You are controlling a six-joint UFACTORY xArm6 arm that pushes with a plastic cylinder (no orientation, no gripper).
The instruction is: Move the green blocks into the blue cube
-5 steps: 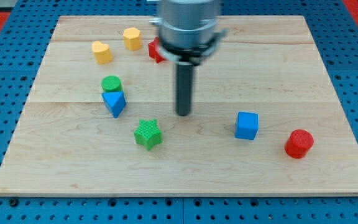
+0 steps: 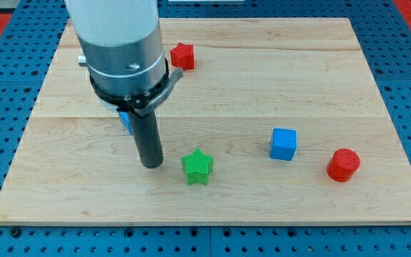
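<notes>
A green star block (image 2: 197, 166) lies on the wooden board (image 2: 320, 78) below centre. My tip (image 2: 151, 165) rests on the board just to the star's left, a short gap from it. The blue cube (image 2: 283, 143) sits further to the view's right, well apart from the star. A blue block (image 2: 125, 121) peeks out behind my rod, mostly hidden. The green cylinder seen before is hidden behind the arm.
A red star block (image 2: 183, 56) lies near the view's top. A red cylinder (image 2: 344, 164) stands right of the blue cube. The arm's wide body (image 2: 120, 50) covers the board's upper left, hiding the yellow blocks.
My tip has moved left and down, from above-right of the green star to its left. The green star has shifted right and a little down. The arm now hides the yellow blocks and green cylinder.
</notes>
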